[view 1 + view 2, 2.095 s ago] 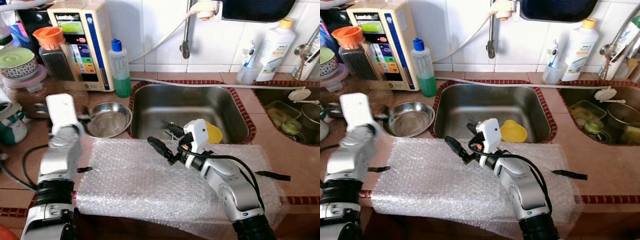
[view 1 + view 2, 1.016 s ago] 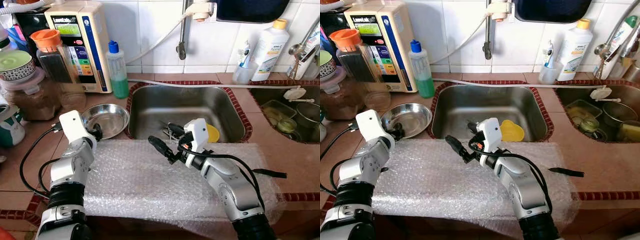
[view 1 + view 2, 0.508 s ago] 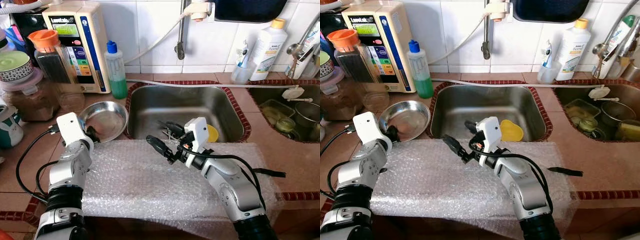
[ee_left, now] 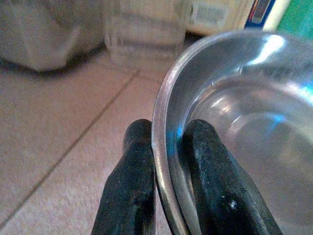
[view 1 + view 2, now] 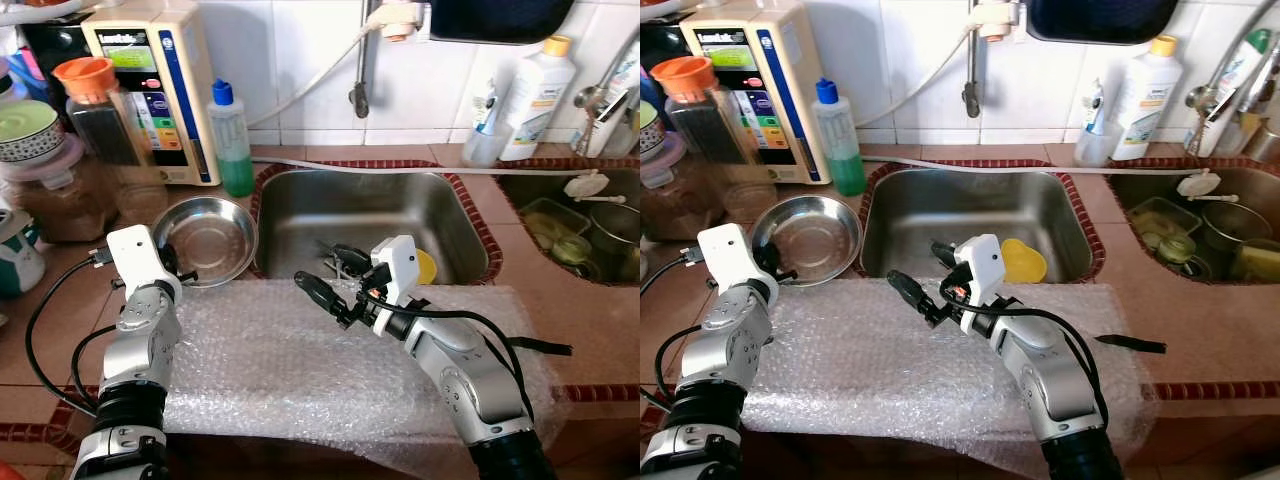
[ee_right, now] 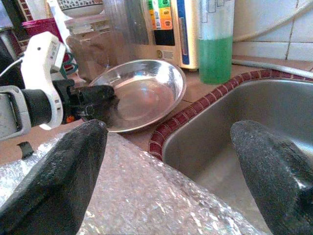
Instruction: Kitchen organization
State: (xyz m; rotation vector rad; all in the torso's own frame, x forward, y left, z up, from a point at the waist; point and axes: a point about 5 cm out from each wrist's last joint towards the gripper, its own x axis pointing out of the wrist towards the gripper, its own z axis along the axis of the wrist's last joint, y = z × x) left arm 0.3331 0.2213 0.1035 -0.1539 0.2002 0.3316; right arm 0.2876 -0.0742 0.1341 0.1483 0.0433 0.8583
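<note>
A shiny steel bowl (image 5: 205,240) sits on the tiled counter left of the sink (image 5: 300,205). My left gripper (image 5: 172,268) is shut on the bowl's left rim. In the left wrist view its two black fingers (image 4: 134,166) pinch the rim of the bowl (image 4: 244,127), one inside and one outside. My right gripper (image 5: 330,275) hovers open over the far edge of the bubble wrap (image 5: 300,360), by the sink's front rim, with nothing in it. The right wrist view looks across at the bowl (image 6: 142,93) and the left gripper (image 6: 98,98).
A green soap bottle (image 5: 232,140), a water purifier (image 5: 155,85) and jars (image 5: 100,110) stand behind the bowl. A yellow item (image 5: 428,266) and utensils lie in the sink. A black strap sticks out at the wrap's right edge. A second sink (image 5: 590,230) holds dishes.
My left arm came down from a raised pose to the bowl's left rim and closed on it; the bowl has stayed in about the same place. The right arm has stayed nearly still.
</note>
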